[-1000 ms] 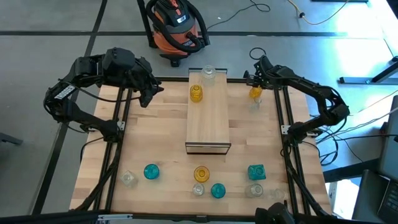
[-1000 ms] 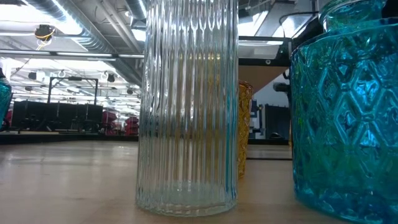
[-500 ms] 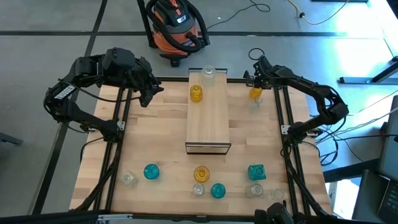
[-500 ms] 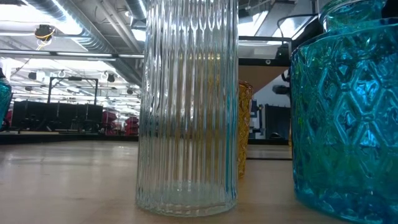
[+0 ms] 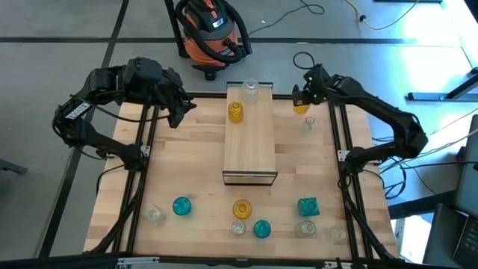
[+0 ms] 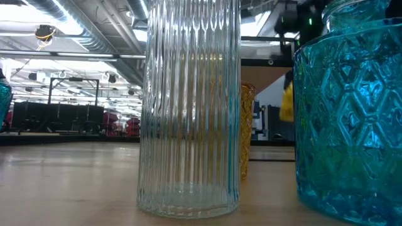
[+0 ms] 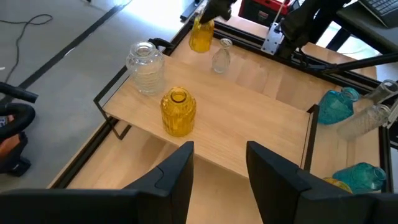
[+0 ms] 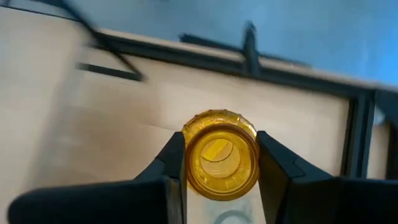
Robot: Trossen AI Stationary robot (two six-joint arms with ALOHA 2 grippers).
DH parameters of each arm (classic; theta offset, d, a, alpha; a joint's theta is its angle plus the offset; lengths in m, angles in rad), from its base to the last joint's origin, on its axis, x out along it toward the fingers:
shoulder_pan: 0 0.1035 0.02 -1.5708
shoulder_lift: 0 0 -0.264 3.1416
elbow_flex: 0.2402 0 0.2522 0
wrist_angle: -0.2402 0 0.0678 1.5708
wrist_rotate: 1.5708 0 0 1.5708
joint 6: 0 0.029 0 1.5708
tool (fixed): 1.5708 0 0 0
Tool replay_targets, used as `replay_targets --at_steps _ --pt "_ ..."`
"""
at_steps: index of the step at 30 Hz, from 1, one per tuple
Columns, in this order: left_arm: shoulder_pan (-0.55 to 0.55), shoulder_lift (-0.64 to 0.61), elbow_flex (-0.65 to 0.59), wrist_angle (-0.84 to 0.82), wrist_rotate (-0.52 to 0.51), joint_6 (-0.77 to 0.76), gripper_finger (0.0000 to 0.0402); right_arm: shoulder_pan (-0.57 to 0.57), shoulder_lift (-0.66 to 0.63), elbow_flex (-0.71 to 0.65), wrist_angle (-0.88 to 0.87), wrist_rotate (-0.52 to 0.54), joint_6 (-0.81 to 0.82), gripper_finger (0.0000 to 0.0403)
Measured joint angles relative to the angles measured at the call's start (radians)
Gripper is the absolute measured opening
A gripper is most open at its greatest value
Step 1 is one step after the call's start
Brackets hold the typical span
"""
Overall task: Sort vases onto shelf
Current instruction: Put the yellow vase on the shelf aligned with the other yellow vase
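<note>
The light-wood shelf [image 5: 250, 146] lies along the table's middle, with an amber vase [image 5: 236, 112] and a clear vase [image 5: 250, 90] standing on its far end. My right gripper [image 5: 303, 96] is over the table's far right corner, shut on another amber vase [image 8: 221, 155], which also shows in the left wrist view [image 7: 201, 34]. A small clear vase [image 5: 308, 124] stands on the table just below it. My left gripper [image 7: 219, 165] hangs open above the table's far left, aimed at the shelf. My right gripper pinches the amber vase's upper body [image 8: 189, 163] between its two fingers, one on each side just under the rim. The fingers come from above, slanting down. The vase hangs upright with its mouth up, lifted clear of the table.
Several vases stand along the near edge: clear [image 5: 154, 214], teal [image 5: 181, 205], amber [image 5: 241, 208], teal [image 5: 262, 229], teal [image 5: 308, 206], clear [image 5: 306, 228]. In the low view a ribbed clear vase [image 6: 188, 107] and a teal one [image 6: 348, 113] fill the front. A vacuum cleaner [image 5: 213, 33] stands beyond the far edge.
My right gripper has risen and gone a little toward the far edge with the amber vase, which stood on the table beside the small clear vase and now hangs clear above it. The small clear vase has stayed in place.
</note>
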Motion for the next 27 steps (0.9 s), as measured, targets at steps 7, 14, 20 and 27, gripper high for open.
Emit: replay_targets --at_steps 7,14,20,27 --pt "0.009 0.0 0.0 0.0 -0.002 0.005 0.0139 0.181 0.022 0.337 -0.107 0.004 -0.081 0.0098" --pt "0.009 0.001 0.0 0.0 -0.002 0.008 0.0139 0.353 0.195 0.598 -0.212 -0.009 -0.111 0.0098" --pt "0.009 0.001 0.0 0.0 -0.002 0.008 0.0139 0.436 0.399 0.796 -0.319 0.019 -0.163 0.0098" --pt "0.009 0.001 0.0 -0.003 0.0 0.007 0.0139 0.451 0.578 0.937 -0.41 0.008 -0.202 0.0098"
